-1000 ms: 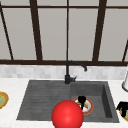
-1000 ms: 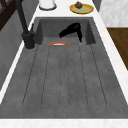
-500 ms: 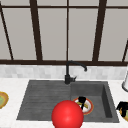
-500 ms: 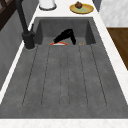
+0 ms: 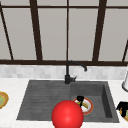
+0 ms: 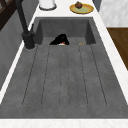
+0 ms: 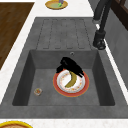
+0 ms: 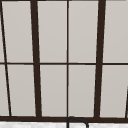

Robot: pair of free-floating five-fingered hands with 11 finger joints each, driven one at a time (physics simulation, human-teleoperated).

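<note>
Down in the sink basin [image 7: 42, 82], the left robot hand [image 7: 71, 66] rests open-fingered on the plate [image 7: 80, 86]

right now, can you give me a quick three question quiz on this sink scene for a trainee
1. True or false: the right hand is down inside the basin.
2. Which thing is the left hand nearest to? A the faucet, B the plate in the basin, C the white jar.
3. Fill in: the plate in the basin has a ____ rim.

Key: 1 false, it shows to the right of the basin in the front view; 2 B; 3 red.
</note>
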